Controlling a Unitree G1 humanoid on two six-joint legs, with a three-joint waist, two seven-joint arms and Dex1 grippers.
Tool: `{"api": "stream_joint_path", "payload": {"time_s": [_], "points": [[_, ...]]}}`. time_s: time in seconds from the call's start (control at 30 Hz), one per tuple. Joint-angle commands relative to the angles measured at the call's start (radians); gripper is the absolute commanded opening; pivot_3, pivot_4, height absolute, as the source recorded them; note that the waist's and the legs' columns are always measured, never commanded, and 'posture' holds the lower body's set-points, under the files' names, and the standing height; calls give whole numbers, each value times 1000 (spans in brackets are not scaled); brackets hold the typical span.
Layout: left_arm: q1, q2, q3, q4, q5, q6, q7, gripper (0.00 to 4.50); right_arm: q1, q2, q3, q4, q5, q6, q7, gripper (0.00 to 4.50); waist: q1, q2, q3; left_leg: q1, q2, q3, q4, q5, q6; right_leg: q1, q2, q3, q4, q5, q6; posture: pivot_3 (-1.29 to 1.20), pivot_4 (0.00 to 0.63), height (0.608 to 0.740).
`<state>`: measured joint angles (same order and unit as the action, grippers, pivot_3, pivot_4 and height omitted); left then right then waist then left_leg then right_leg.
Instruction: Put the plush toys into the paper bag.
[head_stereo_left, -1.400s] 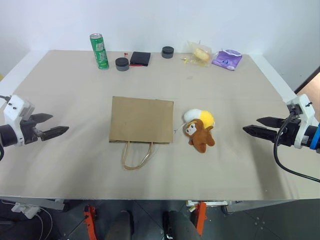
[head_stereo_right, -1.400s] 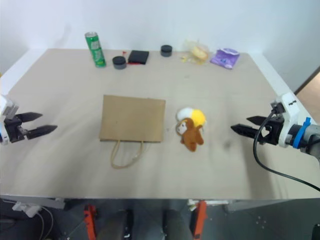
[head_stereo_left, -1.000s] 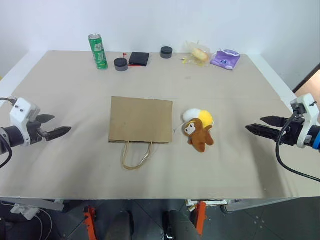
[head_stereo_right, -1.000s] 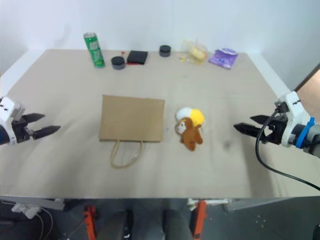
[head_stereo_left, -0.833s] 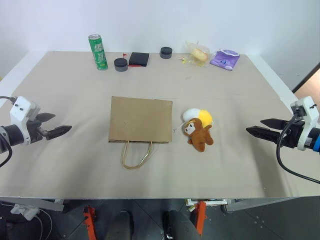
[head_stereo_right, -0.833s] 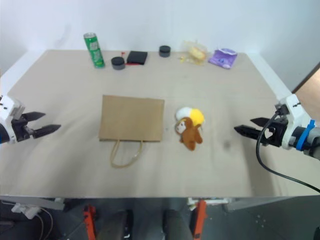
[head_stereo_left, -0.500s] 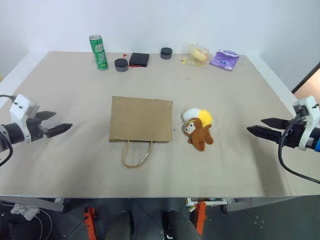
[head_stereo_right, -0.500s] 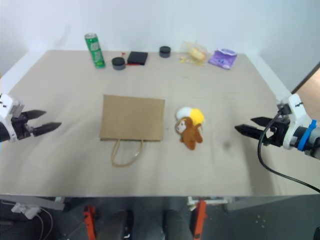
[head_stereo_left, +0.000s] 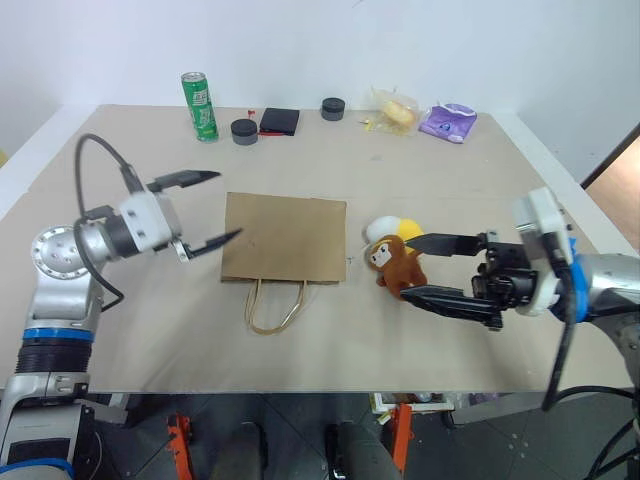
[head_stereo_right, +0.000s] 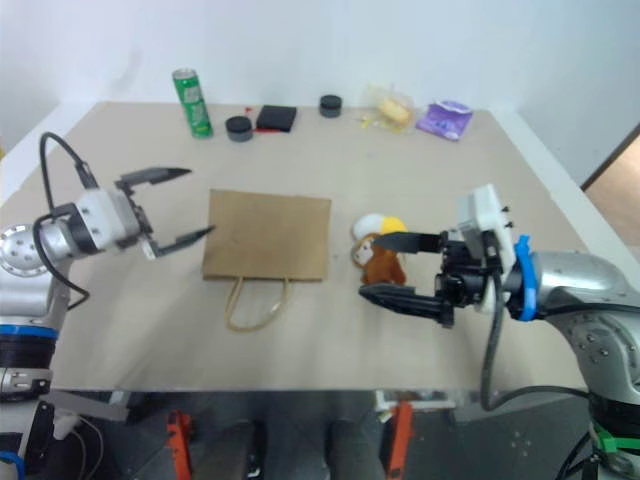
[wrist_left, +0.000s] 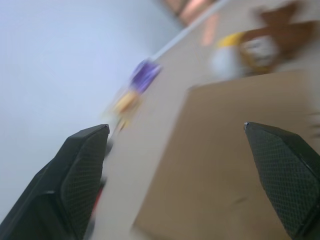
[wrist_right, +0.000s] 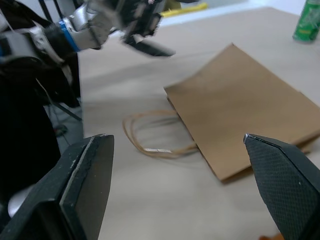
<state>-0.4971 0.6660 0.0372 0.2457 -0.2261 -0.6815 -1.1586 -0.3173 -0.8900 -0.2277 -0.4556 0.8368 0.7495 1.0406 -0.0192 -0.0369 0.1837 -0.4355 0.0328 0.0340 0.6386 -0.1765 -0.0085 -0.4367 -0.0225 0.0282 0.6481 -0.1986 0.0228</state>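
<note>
Here the paper bag (head_stereo_left: 284, 238) lies flat. Left gripper (head_stereo_left: 207, 209) gapes beside it; right gripper (head_stereo_left: 424, 268) gapes at the monkey (head_stereo_left: 397, 266).

The right gripper's fingers (head_stereo_left: 436, 243) hide part of the brown monkey (head_stereo_left: 396, 268), which overlaps the yellow-and-white toy (head_stereo_left: 392, 229).

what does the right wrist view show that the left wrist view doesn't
Right wrist view, not the left wrist view: the bag's loop handles, the green can and the open left hand beyond the bag.
Left wrist view, not the right wrist view: the yellow-and-white plush toy, the purple packet and the clear packet.
Both: the paper bag lying flat on the table.
</note>
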Motion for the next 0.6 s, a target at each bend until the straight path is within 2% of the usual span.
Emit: {"api": "stream_joint_path", "payload": {"time_s": [0.03, 0.17, 0.33, 0.47, 0.6], "points": [[24, 20, -46, 32, -19, -231, -77, 4456, 10, -4, -5, -19, -38, -56, -4, 4500, 1, 0, 0, 0, 0, 0, 0, 0, 0, 0, 0, 0, 0, 0, 0, 0, 150, 740], [-45, 50, -71, 225, 1, -493, -105, 4456, 33, -2, -18, -42, -36, -66, -16, 4500, 2, 0, 0, 0, 1, 0, 0, 1, 1, 0, 1, 0, 0, 1, -2, 0, 150, 740], [-117, 61, -113, 402, 36, -664, -89, 4456, 68, 6, -33, -77, -23, -63, -45, 4500, 2, 0, 0, 0, 4, 4, 1, 3, 5, 0, 1, -1, 0, 2, -4, 0, 150, 740], [-151, 61, -147, 512, 87, -745, -39, 4456, 87, 3, -37, -86, -20, -66, -57, 4500, 1, 0, 0, 0, 4, 7, 1, 3, 5, -1, 0, 0, 0, 3, -3, 0, 150, 740], [-173, 33, -175, 543, 153, -764, 38, 4456, 88, 3, -38, -89, -14, -62, -72, 4500, 1, 0, 0, 0, 5, 7, 1, 3, 5, 0, 0, 0, 0, 4, -1, 0, 150, 740]]}}
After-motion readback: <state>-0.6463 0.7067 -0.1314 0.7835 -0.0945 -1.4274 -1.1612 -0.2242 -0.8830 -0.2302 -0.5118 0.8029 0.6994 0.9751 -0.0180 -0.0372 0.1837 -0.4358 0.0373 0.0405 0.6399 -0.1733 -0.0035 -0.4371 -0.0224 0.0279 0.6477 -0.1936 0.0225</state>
